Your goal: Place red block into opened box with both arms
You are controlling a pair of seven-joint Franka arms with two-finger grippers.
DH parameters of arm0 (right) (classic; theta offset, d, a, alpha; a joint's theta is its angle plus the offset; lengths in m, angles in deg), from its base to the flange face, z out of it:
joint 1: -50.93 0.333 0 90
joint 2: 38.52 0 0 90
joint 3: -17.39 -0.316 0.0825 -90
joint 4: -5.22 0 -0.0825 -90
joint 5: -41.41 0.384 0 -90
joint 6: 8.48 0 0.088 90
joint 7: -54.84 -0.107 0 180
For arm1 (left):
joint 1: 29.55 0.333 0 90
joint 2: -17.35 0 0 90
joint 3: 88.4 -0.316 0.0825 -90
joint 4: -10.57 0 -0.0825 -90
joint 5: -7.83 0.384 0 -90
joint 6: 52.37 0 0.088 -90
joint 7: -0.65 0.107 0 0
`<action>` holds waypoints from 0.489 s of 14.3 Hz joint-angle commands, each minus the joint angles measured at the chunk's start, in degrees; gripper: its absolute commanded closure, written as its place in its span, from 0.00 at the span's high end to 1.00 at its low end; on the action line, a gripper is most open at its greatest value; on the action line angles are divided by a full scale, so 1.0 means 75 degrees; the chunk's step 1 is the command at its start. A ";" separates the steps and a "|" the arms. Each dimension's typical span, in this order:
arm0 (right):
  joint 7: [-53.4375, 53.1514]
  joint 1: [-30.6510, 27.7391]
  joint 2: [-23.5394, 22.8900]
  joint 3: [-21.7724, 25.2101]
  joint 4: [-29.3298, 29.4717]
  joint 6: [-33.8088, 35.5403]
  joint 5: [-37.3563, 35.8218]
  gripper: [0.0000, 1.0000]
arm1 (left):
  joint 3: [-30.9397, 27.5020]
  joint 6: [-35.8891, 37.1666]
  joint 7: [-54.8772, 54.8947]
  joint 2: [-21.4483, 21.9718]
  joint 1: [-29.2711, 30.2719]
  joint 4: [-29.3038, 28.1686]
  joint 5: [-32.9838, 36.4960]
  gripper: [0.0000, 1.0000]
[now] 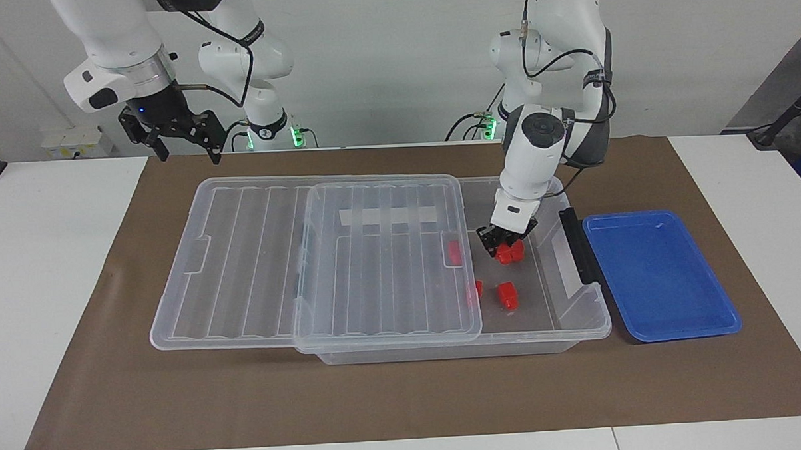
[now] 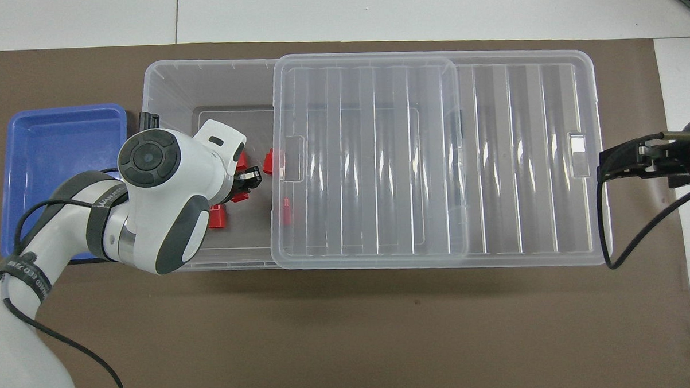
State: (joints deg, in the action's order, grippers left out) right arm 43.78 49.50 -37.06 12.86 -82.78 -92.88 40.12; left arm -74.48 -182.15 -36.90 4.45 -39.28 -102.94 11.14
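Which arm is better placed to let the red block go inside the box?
Left. The left gripper is shut on the red block, low inside the box's open end. The right gripper waits open, raised past the lid.

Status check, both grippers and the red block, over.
Left gripper shut on small red plastic block, low inside clear plastic box. Right gripper open, waiting above the table. Ribbed lid covers half the box.

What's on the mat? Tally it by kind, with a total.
Red blocks: 5
Box: 1
Lid: 1
Blue tray: 1
Total: 8
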 commanded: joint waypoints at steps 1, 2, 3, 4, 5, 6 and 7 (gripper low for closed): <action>0.0104 -0.0090 0.0122 0.0006 -0.0185 -0.0020 0.0124 1.00 | -0.0086 -0.0378 -0.0161 -0.0282 -0.0143 -0.0101 0.0461 0.00; 0.0115 -0.0102 0.0133 0.0018 -0.0243 -0.0102 0.0124 1.00 | -0.0086 -0.0518 -0.0161 -0.0353 -0.0143 -0.0170 0.0473 0.00; 0.0127 -0.0102 0.0122 0.0018 -0.0302 -0.0160 0.0124 1.00 | -0.0097 -0.0763 -0.0161 -0.0389 -0.0120 -0.0287 0.0485 0.00; 0.0127 -0.0148 0.0122 0.0029 -0.0337 -0.0219 0.0124 1.00 | -0.0121 -0.0975 -0.0161 -0.0389 -0.0108 -0.0451 0.0485 0.00; 0.0139 -0.0253 0.0110 0.0029 -0.0361 -0.0266 0.0112 1.00 | -0.0121 -0.1128 -0.0161 -0.0389 -0.0085 -0.0568 0.0485 0.00; 0.0139 -0.0277 0.0087 0.0029 -0.0384 -0.0336 0.0124 1.00 | -0.0133 -0.1141 -0.0149 -0.0389 -0.0085 -0.0604 0.0485 0.00; 0.0151 -0.0301 0.0063 0.0029 -0.0431 -0.0464 0.0124 1.00 | -0.0133 -0.1141 -0.0149 -0.0389 -0.0096 -0.0639 0.0497 0.00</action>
State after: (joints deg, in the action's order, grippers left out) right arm 43.83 48.31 -37.08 13.13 -84.17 -94.16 40.13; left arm -74.88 -188.97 -36.91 0.62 -39.53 -105.80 13.31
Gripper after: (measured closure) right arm 0.000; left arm 0.656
